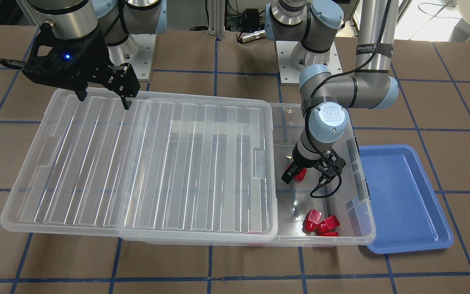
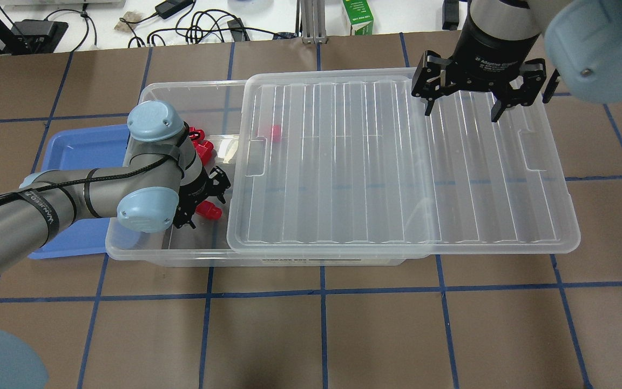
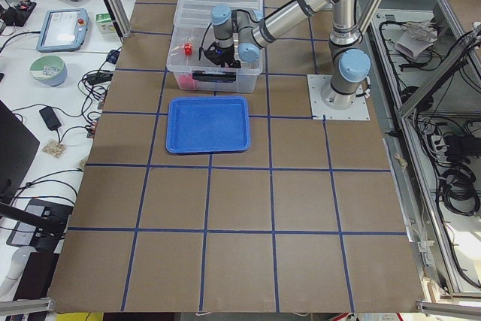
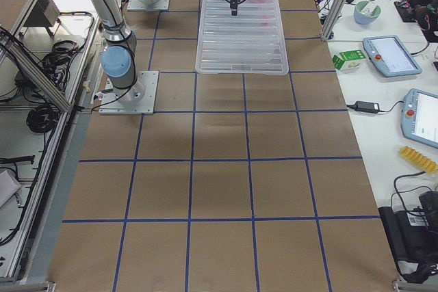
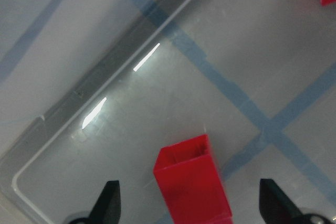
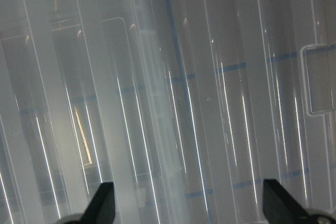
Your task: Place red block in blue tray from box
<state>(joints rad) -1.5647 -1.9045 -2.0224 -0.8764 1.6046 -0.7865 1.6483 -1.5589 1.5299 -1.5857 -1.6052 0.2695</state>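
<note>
The box [image 2: 181,86] is a big clear bin whose ribbed lid [image 2: 397,162] is slid aside, leaving one end uncovered. My left gripper [image 1: 306,178] is down in that uncovered end, open. A red block [image 5: 191,182] lies on the bin floor between its fingertips [image 5: 107,200], with a gap on each side; the same block shows in the overhead view [image 2: 209,211]. More red blocks [image 1: 320,222] lie in the bin's corner, and one [image 2: 276,132] lies under the lid. The blue tray [image 1: 402,196] lies beside the bin, with nothing in it. My right gripper [image 2: 462,111] hangs open above the lid's far end.
The bin's walls and the lid's edge [image 2: 235,178] close in around my left gripper. The left arm's forearm [image 2: 62,200] hides part of the blue tray [image 2: 81,151] in the overhead view. The brown table with blue tape lines spreads all around.
</note>
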